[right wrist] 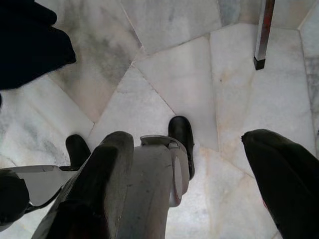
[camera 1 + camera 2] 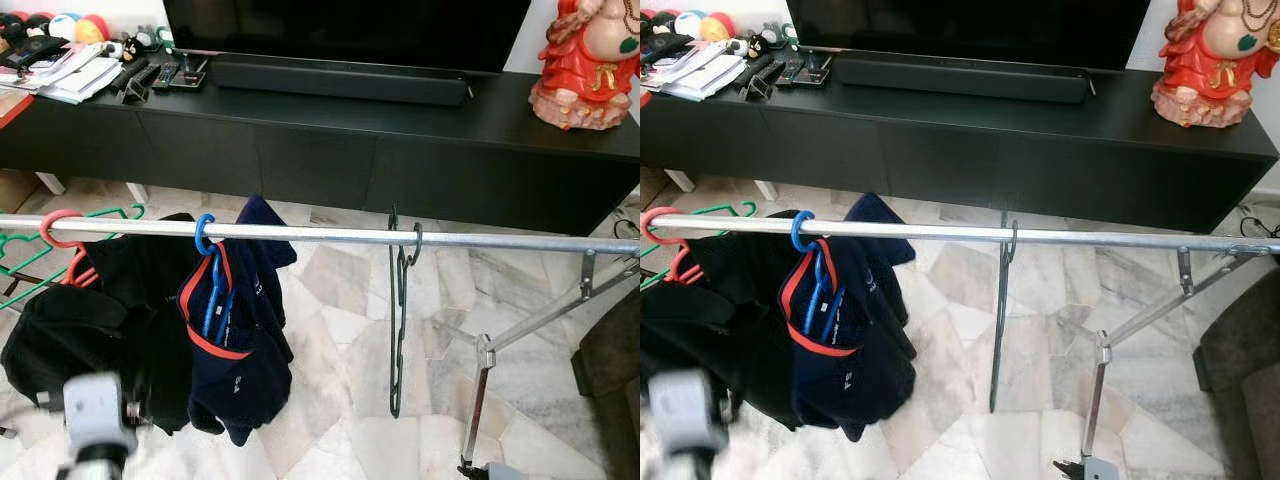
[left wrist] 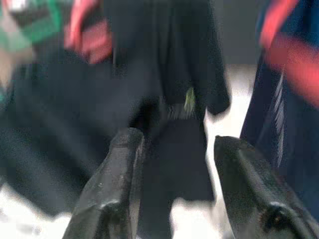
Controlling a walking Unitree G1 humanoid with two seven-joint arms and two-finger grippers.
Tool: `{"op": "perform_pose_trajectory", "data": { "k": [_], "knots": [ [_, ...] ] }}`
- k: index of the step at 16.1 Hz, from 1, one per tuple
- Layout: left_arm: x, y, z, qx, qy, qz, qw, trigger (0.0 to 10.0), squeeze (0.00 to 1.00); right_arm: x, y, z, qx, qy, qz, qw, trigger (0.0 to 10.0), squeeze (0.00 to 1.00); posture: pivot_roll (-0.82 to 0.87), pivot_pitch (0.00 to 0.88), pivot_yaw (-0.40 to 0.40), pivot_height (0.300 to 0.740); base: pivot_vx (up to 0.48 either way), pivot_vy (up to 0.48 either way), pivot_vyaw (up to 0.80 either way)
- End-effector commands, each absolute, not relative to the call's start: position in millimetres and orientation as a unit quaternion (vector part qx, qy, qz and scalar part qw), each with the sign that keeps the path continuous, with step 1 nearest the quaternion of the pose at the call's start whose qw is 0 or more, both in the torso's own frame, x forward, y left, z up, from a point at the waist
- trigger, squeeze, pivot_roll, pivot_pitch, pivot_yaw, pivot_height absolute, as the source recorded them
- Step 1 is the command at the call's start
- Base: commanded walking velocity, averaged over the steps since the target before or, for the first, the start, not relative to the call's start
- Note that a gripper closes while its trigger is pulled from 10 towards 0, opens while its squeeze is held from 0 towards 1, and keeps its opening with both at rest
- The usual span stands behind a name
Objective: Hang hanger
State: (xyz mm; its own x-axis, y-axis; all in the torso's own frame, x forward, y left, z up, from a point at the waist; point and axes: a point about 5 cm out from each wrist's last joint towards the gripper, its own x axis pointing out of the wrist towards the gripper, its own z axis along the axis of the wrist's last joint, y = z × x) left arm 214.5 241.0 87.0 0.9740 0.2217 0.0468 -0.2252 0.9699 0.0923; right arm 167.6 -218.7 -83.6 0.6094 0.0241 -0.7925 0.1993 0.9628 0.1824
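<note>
A silver clothes rail [image 2: 320, 236] runs across in front of me at chest height. An empty dark hanger [image 2: 399, 300] hangs on it near the middle, seen edge-on. To its left a blue hanger [image 2: 210, 272] carries a navy garment with red trim [image 2: 245, 340]. Further left are a red hanger [image 2: 58, 236], a green hanger [image 2: 95, 214] and black clothes [image 2: 90, 330]. My left arm [image 2: 98, 415] is low at the left, blurred. My left gripper [image 3: 174, 169] is open, empty, facing the black clothes. My right gripper [image 1: 187, 142] hangs open over the marble floor.
A long black TV console [image 2: 400, 150] stands behind the rail, with a soundbar [image 2: 340, 78], remotes [image 2: 160, 74], papers [image 2: 75, 75] and a red figurine [image 2: 588, 60]. The rack's silver brace and leg [image 2: 480, 380] stand at right, beside a dark sofa edge [image 2: 615, 370].
</note>
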Motion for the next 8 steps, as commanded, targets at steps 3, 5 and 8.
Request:
{"op": "perform_pose_trajectory", "data": {
  "k": [3,5,8],
  "knots": [
    [241,218,115,0.047,-0.023,0.004,0.999,10.0,1.00,159,-219,-88,0.130,0.453,-0.056,0.880,10.0,0.00,-0.02,0.231,-0.003,0.740,0.000,0.000,0.00],
    [260,199,136,0.063,-0.005,-0.109,0.992,10.0,1.00,159,-219,-88,0.136,0.450,-0.067,0.880,10.0,0.00,-0.02,0.233,0.001,0.740,0.000,0.000,0.00],
    [265,182,155,0.086,0.030,-0.217,0.972,10.0,0.00,159,-218,-88,0.137,0.450,-0.068,0.880,10.0,0.00,-0.02,0.236,0.004,0.740,0.000,0.000,0.00]
  ]
}}
